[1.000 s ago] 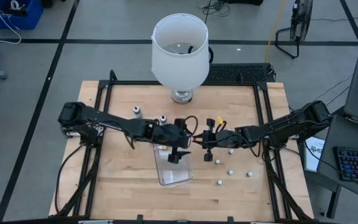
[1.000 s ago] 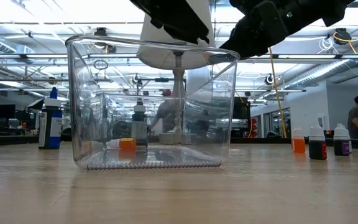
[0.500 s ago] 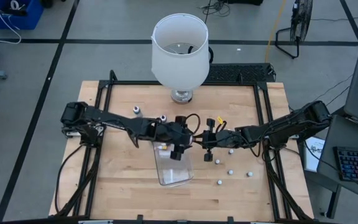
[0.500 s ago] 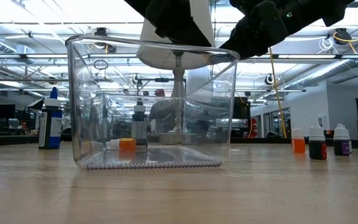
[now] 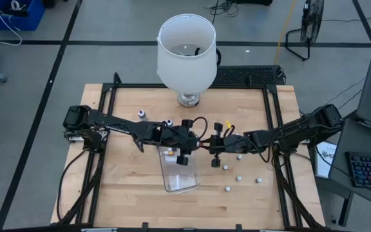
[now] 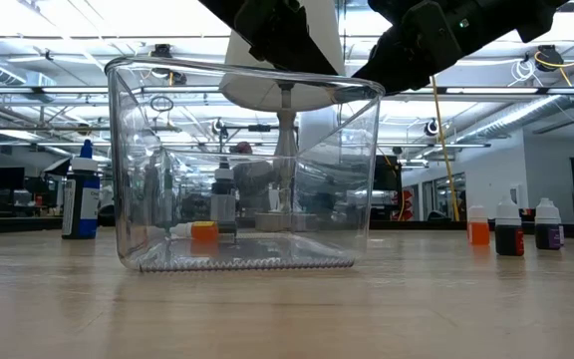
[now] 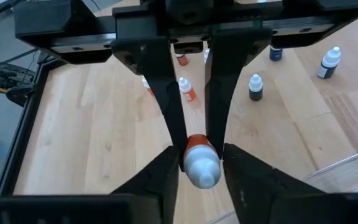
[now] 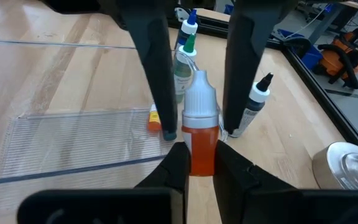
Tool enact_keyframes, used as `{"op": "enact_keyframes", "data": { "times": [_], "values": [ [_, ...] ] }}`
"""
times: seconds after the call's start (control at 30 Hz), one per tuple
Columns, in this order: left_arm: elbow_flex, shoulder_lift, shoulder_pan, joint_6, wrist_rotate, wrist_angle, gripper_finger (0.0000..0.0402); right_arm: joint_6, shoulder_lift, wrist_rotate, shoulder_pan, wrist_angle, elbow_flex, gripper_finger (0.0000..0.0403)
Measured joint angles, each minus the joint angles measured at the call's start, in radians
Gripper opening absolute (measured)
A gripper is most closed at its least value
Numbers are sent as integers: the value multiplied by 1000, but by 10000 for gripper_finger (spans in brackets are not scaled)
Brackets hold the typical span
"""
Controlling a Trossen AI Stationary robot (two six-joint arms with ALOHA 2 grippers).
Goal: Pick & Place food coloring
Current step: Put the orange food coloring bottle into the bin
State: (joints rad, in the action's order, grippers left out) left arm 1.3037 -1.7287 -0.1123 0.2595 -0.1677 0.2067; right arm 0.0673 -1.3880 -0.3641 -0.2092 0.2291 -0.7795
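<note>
Left wrist view: hand (image 7: 195, 163) closing on bottle (image 7: 200, 163).

Both arms are all dark, skinny jointed links bolted at the table's side edges. The left arm (image 5: 118, 127) has a black cable looping up near its wrist; the right arm (image 5: 295, 132) shows a yellow tag there. Fingers (image 7: 166, 106) are flat black tapered blades.

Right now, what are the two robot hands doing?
Left gripper: closing on a white-capped orange bottle.
Right gripper: shut on an orange bottle.
</note>
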Motion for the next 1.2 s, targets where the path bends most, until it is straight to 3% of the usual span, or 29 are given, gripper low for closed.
{"op": "enact_keyframes", "data": {
  "times": [0.23,0.37,0.7,0.83,1.2],
  "values": [
    [0,0,0,4,-3,8,66,-2,0,0,0,-2,0,38],
    [0,17,-3,-2,-83,77,66,-1,0,-6,-1,7,-1,55],
    [-2,127,-29,-312,-109,521,65,-45,2,-1,-9,-4,0,102],
    [-2,95,-37,-413,-88,638,65,-45,8,5,-13,-4,0,105],
    [-2,-72,-98,-510,55,629,65,-27,7,1,-11,-4,0,102]
  ]
}}
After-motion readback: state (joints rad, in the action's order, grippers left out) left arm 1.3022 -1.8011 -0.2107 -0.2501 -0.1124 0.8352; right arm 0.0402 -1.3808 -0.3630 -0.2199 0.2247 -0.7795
